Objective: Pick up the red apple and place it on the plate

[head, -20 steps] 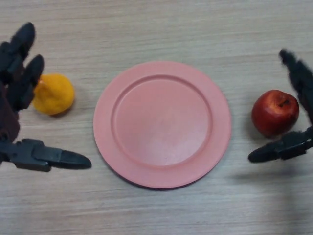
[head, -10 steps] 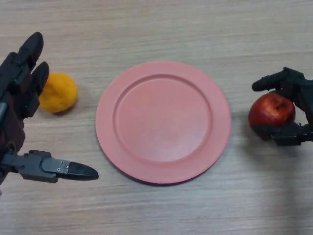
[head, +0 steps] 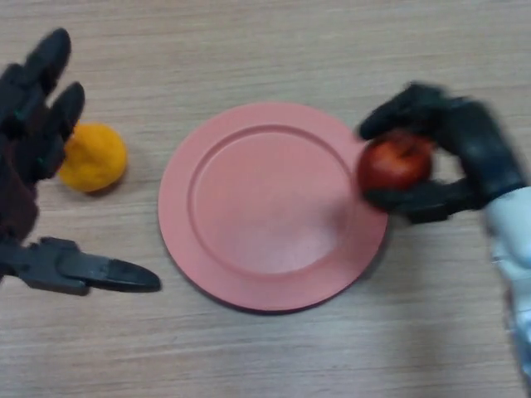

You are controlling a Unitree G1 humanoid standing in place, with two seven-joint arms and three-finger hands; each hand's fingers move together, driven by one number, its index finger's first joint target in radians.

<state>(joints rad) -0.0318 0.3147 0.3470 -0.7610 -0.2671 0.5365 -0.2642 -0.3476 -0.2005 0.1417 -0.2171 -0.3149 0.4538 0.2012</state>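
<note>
The right hand (head: 465,157) is clasping the red apple (head: 395,162) over the pink plate's (head: 249,286) right rim, where letting go risks it rolling off, while the left hand (head: 29,166) is idling with fingers spread.

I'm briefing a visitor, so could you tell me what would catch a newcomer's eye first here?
The right hand, fingers curled round the red apple, holds it over the right rim of the pink plate at the table's centre. At far left, the open left hand flanks an orange fruit.
</note>
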